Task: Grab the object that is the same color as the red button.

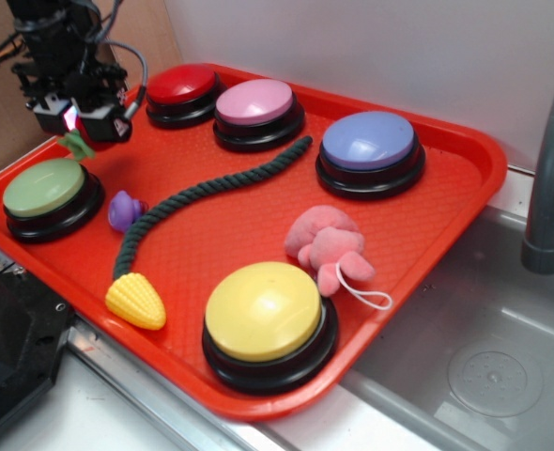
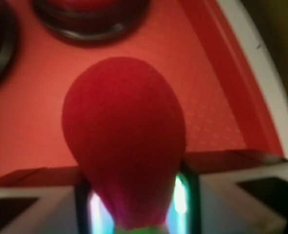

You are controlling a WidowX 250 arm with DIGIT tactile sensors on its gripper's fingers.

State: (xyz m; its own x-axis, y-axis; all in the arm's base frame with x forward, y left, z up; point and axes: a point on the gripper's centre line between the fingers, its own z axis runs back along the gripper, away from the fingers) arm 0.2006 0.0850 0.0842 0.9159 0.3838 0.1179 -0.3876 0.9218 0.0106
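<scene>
The object, a fuzzy red toy fruit (image 2: 124, 131), fills the wrist view, and its narrow end with a bit of green sits between my fingers. My gripper (image 2: 139, 204) is shut on it. From outside, the gripper (image 1: 78, 120) hovers over the far left corner of the red tray (image 1: 446, 235). The fruit's green leaf (image 1: 75, 143) pokes out below the fingers, and most of the fruit is hidden by them. The red button (image 1: 181, 86) stands just right of the gripper; its black base (image 2: 90, 27) shows at the top of the wrist view.
On the tray are a green button (image 1: 47, 193), a pink button (image 1: 256, 108), a lavender button (image 1: 369, 148), a yellow button (image 1: 266, 319), a dark rope (image 1: 202, 193), a yellow corn (image 1: 136, 301), a purple toy (image 1: 124, 210) and a pink plush (image 1: 329, 246). A sink (image 1: 484, 357) and grey faucet (image 1: 549, 178) lie right.
</scene>
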